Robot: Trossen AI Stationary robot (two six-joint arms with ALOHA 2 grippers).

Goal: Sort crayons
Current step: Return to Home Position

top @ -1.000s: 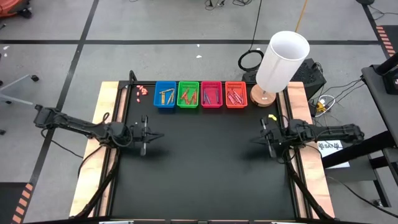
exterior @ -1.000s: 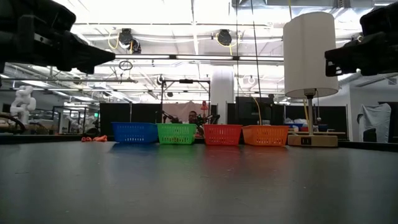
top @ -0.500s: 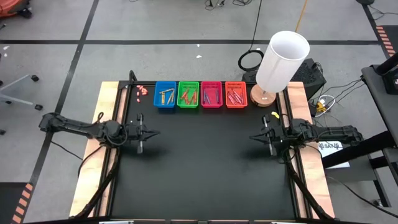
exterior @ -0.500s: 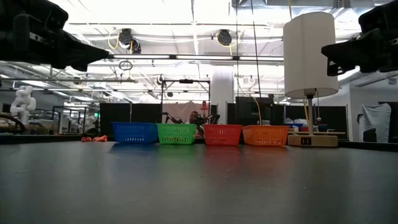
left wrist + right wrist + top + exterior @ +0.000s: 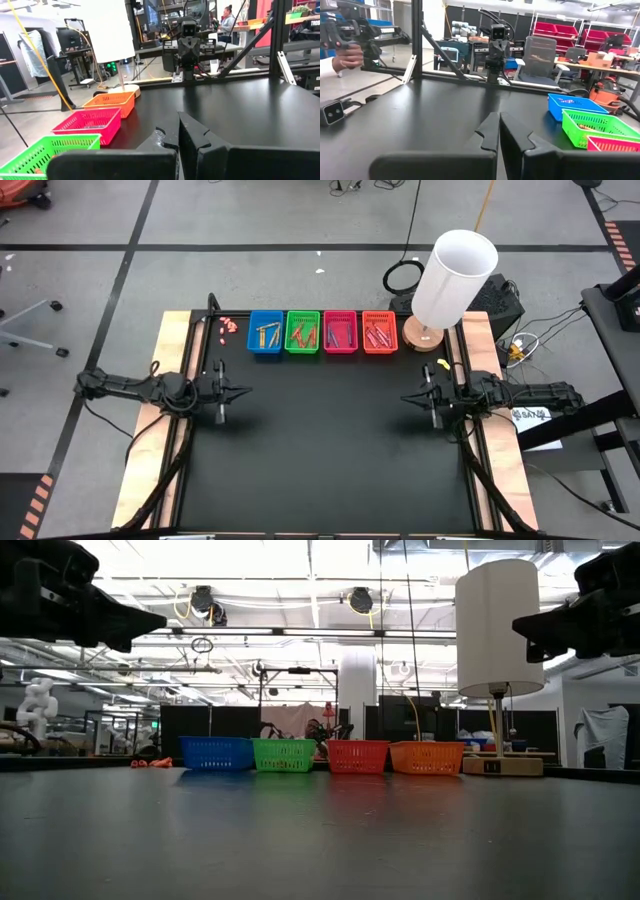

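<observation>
The crayons lie as short sticks in four small baskets in a row at the table's far edge: blue [image 5: 265,333], green [image 5: 302,332], pink [image 5: 340,332] and orange [image 5: 379,332]. My left gripper [image 5: 245,391] hovers level at the table's left side, shut, pointing right, with nothing in it; its fingers [image 5: 178,131] lie together. My right gripper [image 5: 405,401] hovers level at the right side, shut and empty, pointing left; its fingers [image 5: 499,131] are closed too. Both stand well above the black mat and away from the baskets.
A white-shaded lamp [image 5: 452,280] stands on a wooden base [image 5: 424,337] at the far right corner, beside the orange basket. Tiny pinkish bits [image 5: 227,326] lie left of the blue basket. The black mat [image 5: 330,440] is bare between the arms. A person's hand [image 5: 345,59] shows beyond the table.
My left arm has drawn back toward the table's left edge, its gripper staying level and shut.
</observation>
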